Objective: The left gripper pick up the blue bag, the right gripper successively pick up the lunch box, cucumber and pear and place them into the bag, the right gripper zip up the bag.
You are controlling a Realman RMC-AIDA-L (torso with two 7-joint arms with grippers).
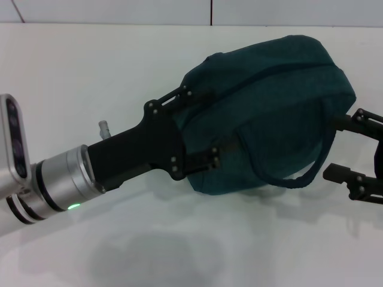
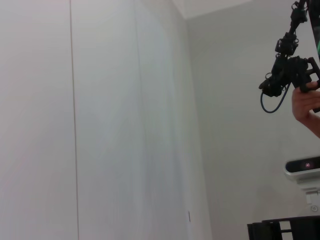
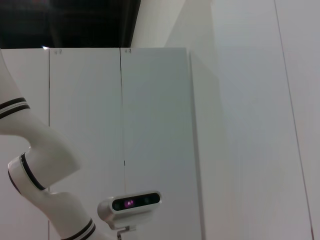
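The blue bag (image 1: 269,113) rests tilted on the white table, its shadow lying beside it. My left gripper (image 1: 199,127) is open over the bag's left end, its fingers apart. A dark seam across the bag's top looks closed, and a rope handle (image 1: 299,178) droops at the lower right. My right gripper (image 1: 350,146) is at the bag's right end, open, with its fingers apart and nothing held. The lunch box, cucumber and pear are out of view. Neither wrist view shows the bag or any fingers.
The white table (image 1: 90,72) runs back to a pale wall. A small pale tab (image 1: 105,127) pokes up behind the left gripper's body. The left wrist view shows a wall and a person's hand (image 2: 306,102) holding a black device. The right wrist view shows a camera (image 3: 131,202).
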